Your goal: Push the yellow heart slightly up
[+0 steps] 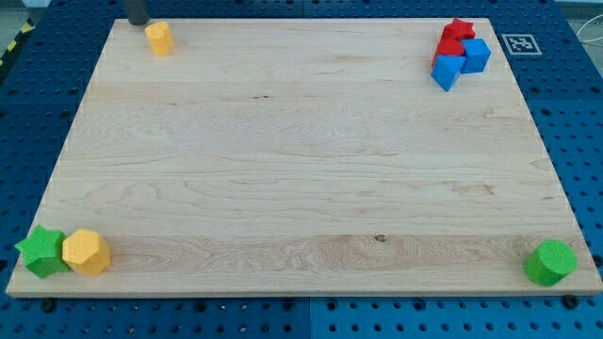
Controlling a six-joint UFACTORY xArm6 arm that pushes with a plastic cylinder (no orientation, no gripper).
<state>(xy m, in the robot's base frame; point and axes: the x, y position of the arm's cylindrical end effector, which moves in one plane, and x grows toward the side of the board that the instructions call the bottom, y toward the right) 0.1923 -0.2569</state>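
The yellow heart [159, 39] lies near the board's top left corner, close to the top edge. My tip [138, 22] shows as a dark rod end at the top edge of the view. It sits just above and to the left of the heart, with a very small gap or light contact that I cannot tell apart.
A green star [41, 250] and a yellow hexagon [87, 251] touch at the bottom left corner. A green cylinder [550, 262] sits at the bottom right. A red star [459, 31], a red block [448, 49], a blue cube [477, 55] and a blue wedge [446, 72] cluster at the top right.
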